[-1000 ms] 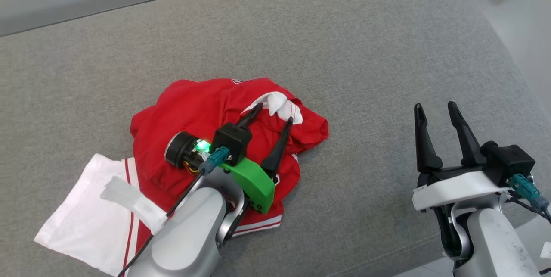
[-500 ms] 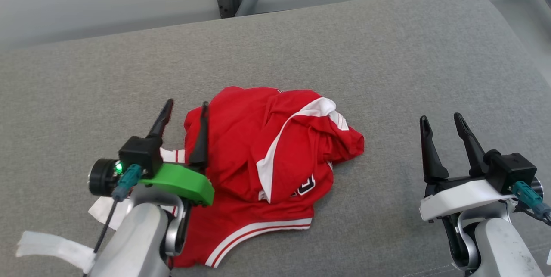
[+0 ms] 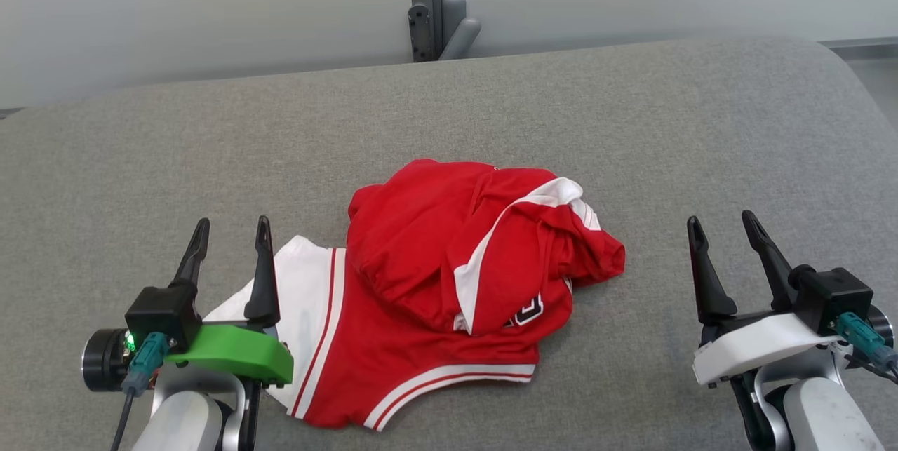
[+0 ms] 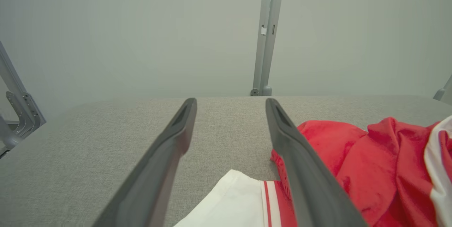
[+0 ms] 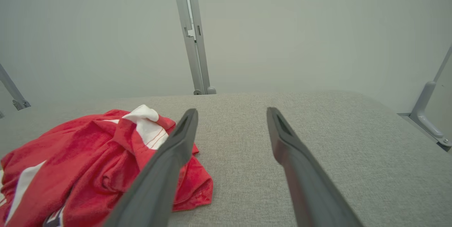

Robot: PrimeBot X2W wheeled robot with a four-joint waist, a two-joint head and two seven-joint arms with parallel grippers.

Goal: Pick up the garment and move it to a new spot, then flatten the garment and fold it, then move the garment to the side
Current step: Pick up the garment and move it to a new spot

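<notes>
Fingers (image 3: 264, 268) of the left gripper (image 3: 233, 221) spread wide and empty, just left of the garment (image 3: 449, 254), poised above the edge of its white panel. Garment in a crumpled red-and-white heap in the middle of the bench (image 3: 631, 121), white panel trailing to its left, striped hem nearest the robot, upper layers bunched and doubled over. Right gripper (image 3: 720, 218) well to the right of the garment, fingers likewise parted, nothing between them, bare grey padding beneath. Likely stage: heap set down, flattening not yet begun. Risks from here: pinching several stacked layers at once and lifting the whole bundle instead of spreading it; seizing only the loose white panel and dragging the heap leftward; fingertips snagging the bench cover under the thin fabric; uneven pulls from the two sides twisting the folds tighter. No container near the garment, so no contents to tell.
</notes>
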